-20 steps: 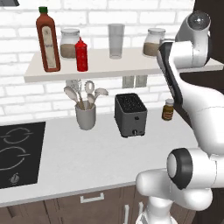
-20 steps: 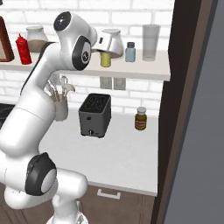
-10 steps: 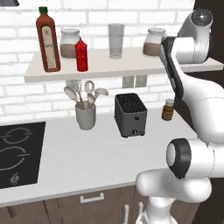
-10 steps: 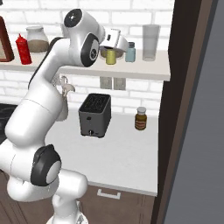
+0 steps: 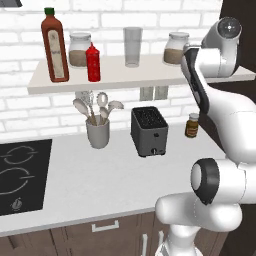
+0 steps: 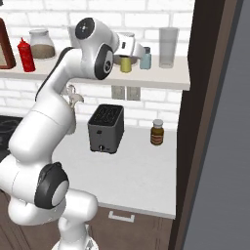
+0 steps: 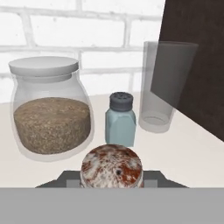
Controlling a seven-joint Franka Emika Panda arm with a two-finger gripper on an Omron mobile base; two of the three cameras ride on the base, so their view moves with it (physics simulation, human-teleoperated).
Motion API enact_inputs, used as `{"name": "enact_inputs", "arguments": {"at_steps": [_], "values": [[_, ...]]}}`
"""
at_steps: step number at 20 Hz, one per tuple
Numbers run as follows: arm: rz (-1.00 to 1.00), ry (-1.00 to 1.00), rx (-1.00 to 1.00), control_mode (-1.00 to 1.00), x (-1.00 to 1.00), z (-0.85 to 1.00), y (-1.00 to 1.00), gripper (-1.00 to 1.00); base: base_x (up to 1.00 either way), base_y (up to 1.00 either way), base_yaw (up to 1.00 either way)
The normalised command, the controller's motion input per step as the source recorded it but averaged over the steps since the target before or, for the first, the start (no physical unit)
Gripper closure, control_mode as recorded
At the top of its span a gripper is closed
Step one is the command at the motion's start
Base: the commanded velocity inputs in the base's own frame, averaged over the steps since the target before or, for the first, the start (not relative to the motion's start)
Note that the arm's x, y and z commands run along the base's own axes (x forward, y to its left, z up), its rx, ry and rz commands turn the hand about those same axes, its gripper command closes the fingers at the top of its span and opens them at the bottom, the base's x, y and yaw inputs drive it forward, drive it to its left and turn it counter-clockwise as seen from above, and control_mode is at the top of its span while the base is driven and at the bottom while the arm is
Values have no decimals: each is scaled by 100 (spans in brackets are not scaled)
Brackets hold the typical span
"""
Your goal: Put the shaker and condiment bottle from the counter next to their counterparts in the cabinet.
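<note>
My gripper [image 6: 127,57] is shut on the yellow-olive shaker [image 6: 126,65] at the cabinet shelf [image 6: 161,77], just left of the pale blue shaker [image 6: 145,58]. In the hand view the held shaker's speckled cap [image 7: 111,165] sits between my fingers, right in front of the pale blue shaker [image 7: 120,119]. Whether the held shaker rests on the board I cannot tell. The red condiment bottle [image 5: 93,62] stands on the shelf [image 5: 125,77] beside the tall dark-red bottle with a green cap [image 5: 55,45].
On the shelf stand a grain jar [image 7: 50,111] and a clear glass [image 7: 164,83] on either side of the blue shaker, with a dark wall panel just right. The counter [image 5: 100,175] holds a toaster [image 5: 149,131], utensil cup [image 5: 98,131], amber jar [image 5: 192,125] and cooktop [image 5: 20,175].
The arm has carried the yellow-olive shaker to the right along the shelf, closer to the pale blue shaker. The grip has stayed shut.
</note>
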Motion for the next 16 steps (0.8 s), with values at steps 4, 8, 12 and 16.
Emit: {"name": "enact_inputs", "arguments": {"at_steps": [4, 8, 12, 16], "values": [[0, 0, 0, -100, 12, -5, 0, 100, 0, 0, 0], [0, 0, 0, -100, 20, 0, -1, 100, 0, 0, 0], [0, 0, 0, -100, 20, 0, -1, 100, 0, 0, 0], [0, 0, 0, -100, 17, -1, 0, 100, 0, 0, 0]]}}
